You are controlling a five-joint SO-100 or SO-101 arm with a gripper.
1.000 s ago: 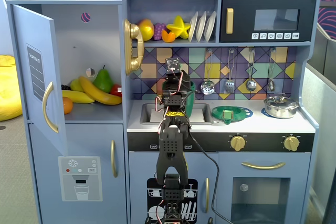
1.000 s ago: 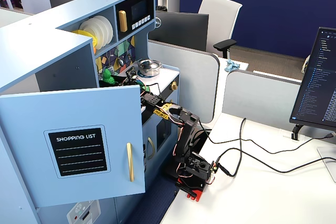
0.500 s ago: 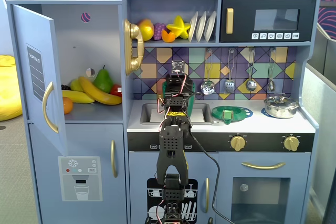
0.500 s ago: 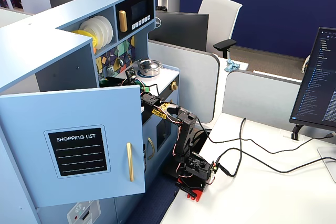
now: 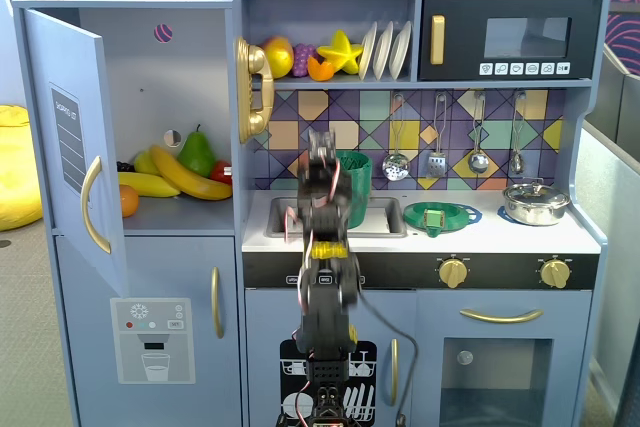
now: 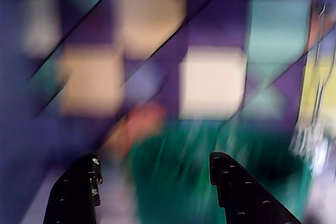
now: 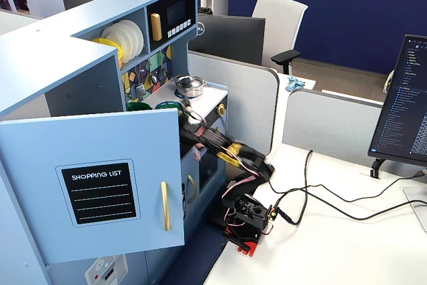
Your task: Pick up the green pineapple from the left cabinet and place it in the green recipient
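Your tool (image 6: 152,174) is spread apart and empty, hovering just before the green recipient (image 5: 352,187). I can't make out the green pineapple; the left cabinet (image 5: 160,77) stands open, well to the tool's left.

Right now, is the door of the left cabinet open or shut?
Open. The left cabinet door swings outward, showing fruit on its shelf; another fixed view shows the door sticking out.

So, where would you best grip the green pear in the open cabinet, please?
Probably by its upper half, from the front past the open door: the green pear stands upright behind the bananas, which cover its base.
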